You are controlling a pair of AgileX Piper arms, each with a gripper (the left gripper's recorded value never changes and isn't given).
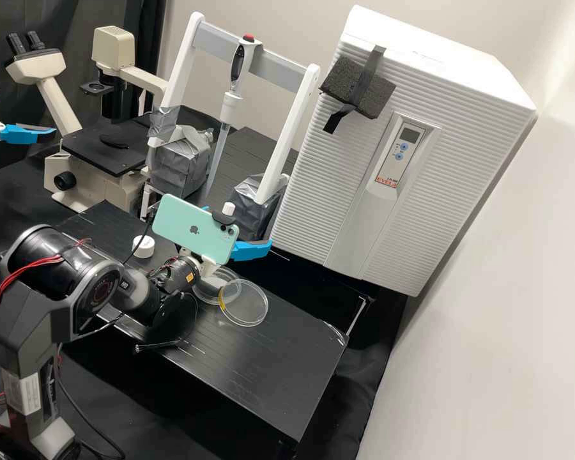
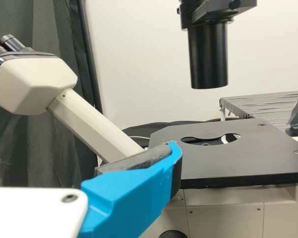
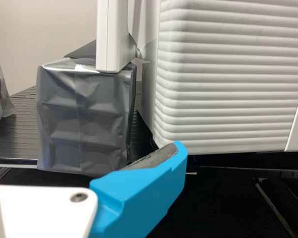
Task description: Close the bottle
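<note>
High view: white cap [image 1: 144, 246] lies loose left of the right gripper [image 1: 239, 230], whose grip I cannot tell, probably awaiting pickup; left gripper [image 1: 22, 115] hangs spread, parked by the far-left microscope [image 1: 83, 185].

Right arm [image 1: 70, 287] enters from the lower-left foreground: big elbow joint nearest the camera, forearm running roughly level over the bench to the wrist [image 1: 179, 275]. Right gripper [image 1: 239, 233] sits low, rolled on its side, jaws apart. Right finger [image 3: 139, 191] shows its grey pad facing up. Left gripper [image 1: 9, 118] is at the far-left edge, held higher, jaws apart. Left finger [image 2: 136, 186] angles upward, pad on top.
</note>
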